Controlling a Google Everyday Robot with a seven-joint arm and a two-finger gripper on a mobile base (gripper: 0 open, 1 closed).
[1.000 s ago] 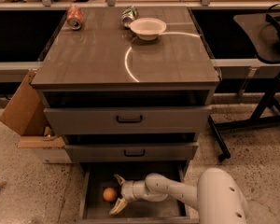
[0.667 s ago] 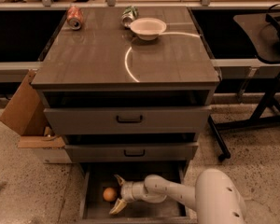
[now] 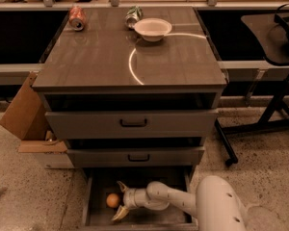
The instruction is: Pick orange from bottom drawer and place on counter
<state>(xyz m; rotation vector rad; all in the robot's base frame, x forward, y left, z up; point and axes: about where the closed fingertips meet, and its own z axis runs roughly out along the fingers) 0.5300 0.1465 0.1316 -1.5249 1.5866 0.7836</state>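
Observation:
The orange (image 3: 113, 200) lies on the floor of the open bottom drawer (image 3: 97, 220), toward its left side. My gripper (image 3: 120, 200) reaches into the drawer from the right, just right of the orange. Its two pale fingers are spread, one above and one below the fruit's right side, open and not closed on it. The counter (image 3: 101, 57) is the glossy wood-grain top of the cabinet, with a curved white reflection.
On the counter's far edge stand a white bowl (image 3: 153, 29), a red soda can (image 3: 77, 17) lying on its side and a green can (image 3: 133, 15). A cardboard box (image 3: 24, 114) leans left of the cabinet. A black stand (image 3: 274, 105) is at the right.

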